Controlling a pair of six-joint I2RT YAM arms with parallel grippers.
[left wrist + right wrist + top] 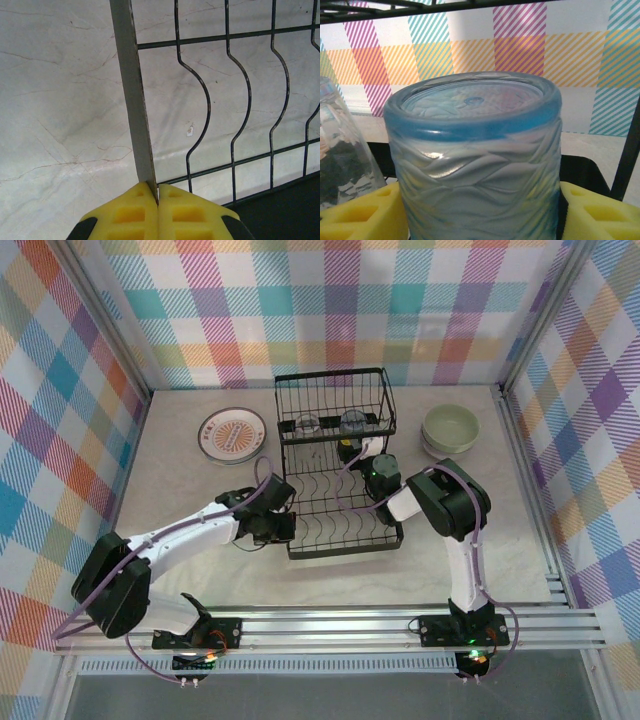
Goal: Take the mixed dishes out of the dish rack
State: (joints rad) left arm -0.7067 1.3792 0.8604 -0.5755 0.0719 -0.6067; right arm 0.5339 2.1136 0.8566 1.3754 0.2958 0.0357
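Observation:
The black wire dish rack (340, 502) stands mid-table, its raised basket (335, 400) at the back. One bluish and one clear glass tumbler (308, 425) (353, 421) stand upside down in the basket. My right gripper (364, 454) reaches into it; its yellow fingers (360, 215) flank the nearer tumbler (475, 160), with a thin dark gap at the right finger. My left gripper (157, 192) is shut on the rack's flat grey side bar (132, 90) at the lower level's left edge (288, 525). The lower slots (240, 100) hold nothing. No striped plates in sight.
A white plate with an orange pattern (232, 434) lies on the table left of the rack. Stacked pale green bowls (450, 430) sit to its right. The second tumbler (340, 150) stands close beside the flanked one. Plaid walls enclose the table.

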